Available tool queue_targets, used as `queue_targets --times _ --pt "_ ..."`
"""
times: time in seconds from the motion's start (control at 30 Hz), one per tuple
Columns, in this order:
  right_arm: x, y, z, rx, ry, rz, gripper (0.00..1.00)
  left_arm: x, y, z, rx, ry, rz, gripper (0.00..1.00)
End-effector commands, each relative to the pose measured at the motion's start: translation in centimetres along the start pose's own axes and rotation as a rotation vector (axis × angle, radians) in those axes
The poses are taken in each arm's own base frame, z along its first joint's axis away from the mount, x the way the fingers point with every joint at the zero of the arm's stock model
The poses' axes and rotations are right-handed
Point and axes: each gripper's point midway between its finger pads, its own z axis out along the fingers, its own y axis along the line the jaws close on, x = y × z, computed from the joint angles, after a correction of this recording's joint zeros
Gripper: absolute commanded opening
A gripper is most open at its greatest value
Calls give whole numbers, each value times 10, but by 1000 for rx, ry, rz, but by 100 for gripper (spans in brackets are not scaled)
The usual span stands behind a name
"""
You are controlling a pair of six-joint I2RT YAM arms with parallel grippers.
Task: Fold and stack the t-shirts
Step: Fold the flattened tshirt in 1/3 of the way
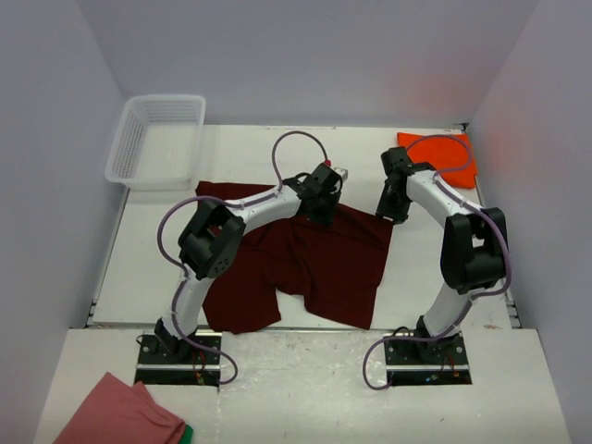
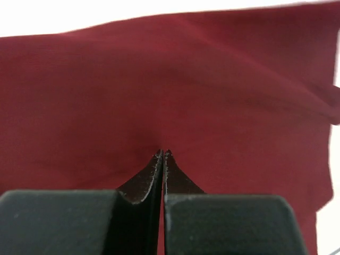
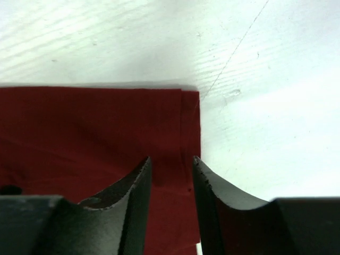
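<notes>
A dark maroon pair of shorts (image 1: 305,268) lies spread on the white table, its legs toward the near edge. My left gripper (image 1: 324,205) is down at the shorts' far edge. In the left wrist view its tips (image 2: 163,152) meet with no gap, pressed into the maroon cloth (image 2: 159,79). My right gripper (image 1: 392,211) hangs over the shorts' far right corner. In the right wrist view it (image 3: 171,158) stands open, straddling the hemmed corner (image 3: 183,127), which lies flat. A bright orange-red t-shirt (image 1: 444,153) lies folded at the back right.
A white mesh basket (image 1: 157,139) stands at the back left. A salmon-pink cloth with a green edge (image 1: 120,412) lies on the near ledge, left of the arm bases. Grey walls close in both sides and the back.
</notes>
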Motion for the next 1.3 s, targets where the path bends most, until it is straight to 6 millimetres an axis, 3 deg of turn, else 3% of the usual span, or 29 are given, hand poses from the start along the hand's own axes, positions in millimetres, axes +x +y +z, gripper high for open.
queue_targets --times 0.0,0.1,0.37,0.57,0.77,1.27 --pt "-14 17 1 -125 30 -33 39 -15 -24 -6 94 -45 -11 0" --pt "-12 14 11 -117 82 -46 44 -5 -27 -6 115 -25 -14 0" --pt "-22 13 27 -118 142 -58 45 29 -24 0 99 36 -10 0" --pt "-16 10 39 -118 210 -63 46 45 -24 -4 83 52 7 0" --pt "-11 6 41 -114 263 -67 46 51 -19 -8 71 56 13 0" --pt "12 -15 39 -56 326 -70 49 40 -20 -11 59 36 43 0"
